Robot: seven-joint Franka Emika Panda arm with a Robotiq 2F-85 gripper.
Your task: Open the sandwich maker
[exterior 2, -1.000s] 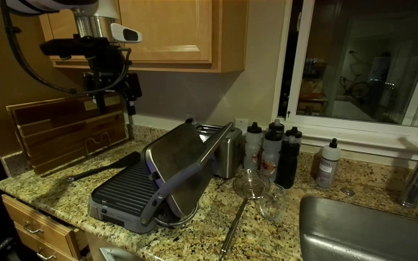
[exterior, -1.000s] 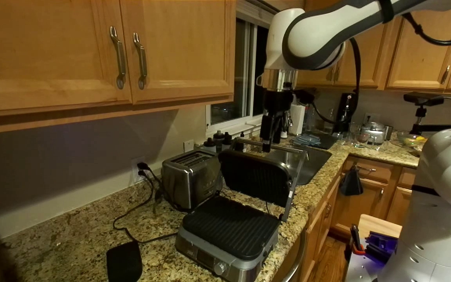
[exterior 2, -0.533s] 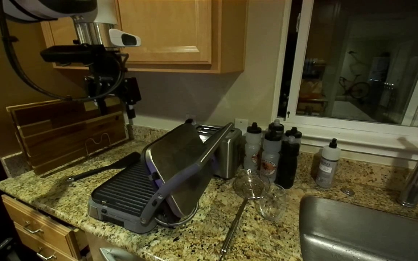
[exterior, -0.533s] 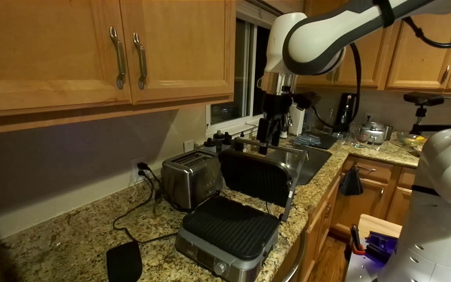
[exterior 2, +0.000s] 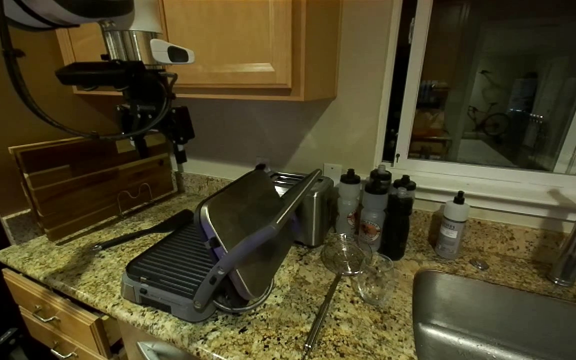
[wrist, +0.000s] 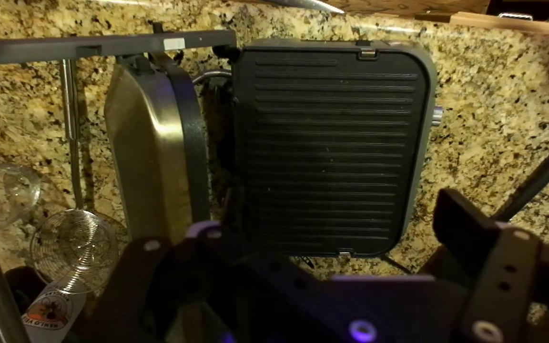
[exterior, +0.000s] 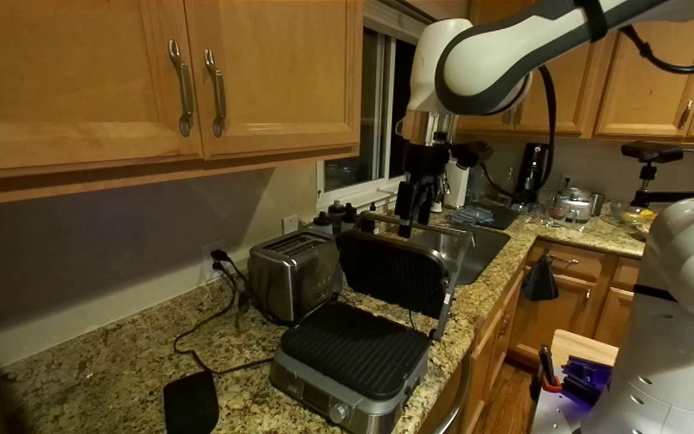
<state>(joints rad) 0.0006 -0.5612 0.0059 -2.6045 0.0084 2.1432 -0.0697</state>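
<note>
The sandwich maker stands on the counter with its lid raised, in both exterior views. Its dark ribbed lower plate (exterior: 356, 346) lies bare, and the lid (exterior: 392, 272) leans back past upright. In an exterior view the lid's steel outer face (exterior 2: 248, 215) and the bar handle (exterior 2: 295, 197) tilt toward the toaster. The wrist view looks down on the lower plate (wrist: 327, 138) with the lid (wrist: 148, 147) at its left. My gripper (wrist: 346, 212) is open and empty, fingers wide apart. It hangs above the sandwich maker, apart from it, in both exterior views (exterior: 414, 224) (exterior 2: 161, 154).
A silver toaster (exterior: 296, 274) stands beside the sandwich maker at the wall. Several bottles (exterior 2: 373, 210), a strainer (exterior 2: 345, 255) and a glass (exterior 2: 375, 280) stand near the sink (exterior 2: 508, 310). Wooden boards (exterior 2: 98, 185) lean at the wall. Cabinets (exterior: 275, 78) hang above.
My gripper has lowered slightly between one second and half a second ago and has held still since. The sandwich maker and its raised lid have not moved.
</note>
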